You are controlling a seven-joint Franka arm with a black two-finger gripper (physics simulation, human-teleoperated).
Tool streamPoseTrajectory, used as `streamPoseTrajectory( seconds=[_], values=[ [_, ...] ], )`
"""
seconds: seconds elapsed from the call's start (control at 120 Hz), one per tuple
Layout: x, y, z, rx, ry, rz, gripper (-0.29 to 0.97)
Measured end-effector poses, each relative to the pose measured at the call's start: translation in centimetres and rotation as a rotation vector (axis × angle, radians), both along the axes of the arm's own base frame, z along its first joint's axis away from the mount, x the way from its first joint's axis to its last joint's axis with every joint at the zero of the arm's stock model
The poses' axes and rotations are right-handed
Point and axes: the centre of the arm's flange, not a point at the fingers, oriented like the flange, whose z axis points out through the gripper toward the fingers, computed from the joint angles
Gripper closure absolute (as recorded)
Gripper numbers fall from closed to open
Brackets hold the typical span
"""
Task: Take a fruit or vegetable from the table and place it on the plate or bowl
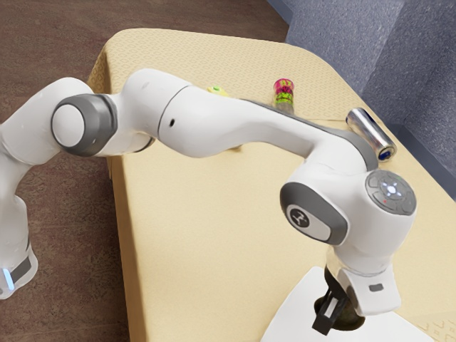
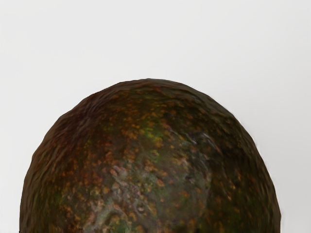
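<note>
The gripper (image 1: 335, 313) was seen poised low over a white plate (image 1: 296, 310) at the table's (image 1: 214, 235) five o'clock corner, with a dark rounded fruit (image 1: 353, 325) glimpsed beneath it. A colourful small bottle (image 1: 283, 92) was seen at one o'clock, a silver cylinder (image 1: 370, 132) at two, and a yellow-green item (image 1: 217, 90) at twelve.

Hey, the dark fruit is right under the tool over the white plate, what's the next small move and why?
Probably ease the tool straight down a little. The avocado is right beneath it with the white plate below, but whether it touches the plate cannot be told, so lowering before release seems safest.
</note>
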Motion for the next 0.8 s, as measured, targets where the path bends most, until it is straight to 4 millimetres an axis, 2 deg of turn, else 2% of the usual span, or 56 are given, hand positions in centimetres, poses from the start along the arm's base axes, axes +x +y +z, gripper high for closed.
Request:
streamPoseTrajectory(
  seconds=[0.083,0.2,0.333,0.367,0.4,0.433,0.467,0.483,0.517,0.55,0.575,0.6,0.617,0.65,0.683,0.8],
  values=[
    [0.0,0.0,0.0,0.012,-0.013,0.009,0.30],
    [-0.1,-0.1,0.0,0.017,-0.021,0.018,0.14],
    [0.1,0.1,-0.1,0.023,-0.028,0.035,0.05],
    [0.4,0.6,0.5,0.023,-0.039,0.047,0.04],
    [0.7,2.0,2.6,0.025,-0.077,0.076,0.03],
    [1.2,4.8,6.1,0.032,-0.136,0.128,0.02],
    [2.6,9.6,9.3,0.047,-0.181,0.220,0.02],
    [3.4,12.7,10.5,0.059,-0.195,0.277,0.02],
    [5.3,21.0,12.0,0.081,-0.190,0.420,0.01],
    [6.6,29.5,11.9,0.091,-0.154,0.549,0.01],
    [7.1,35.3,10.7,0.088,-0.110,0.630,0.01],
    [7.3,39.9,9.5,0.071,-0.072,0.693,0.01],
    [7.3,42.1,9.0,0.057,-0.053,0.721,0.00],
    [7.3,44.8,8.4,0.025,-0.031,0.752,0.00],
    [7.2,45.8,8.2,-0.003,-0.024,0.757,0.00],
    [7.4,45.5,8.3,-0.059,-0.023,0.709,0.00]
  ],
)
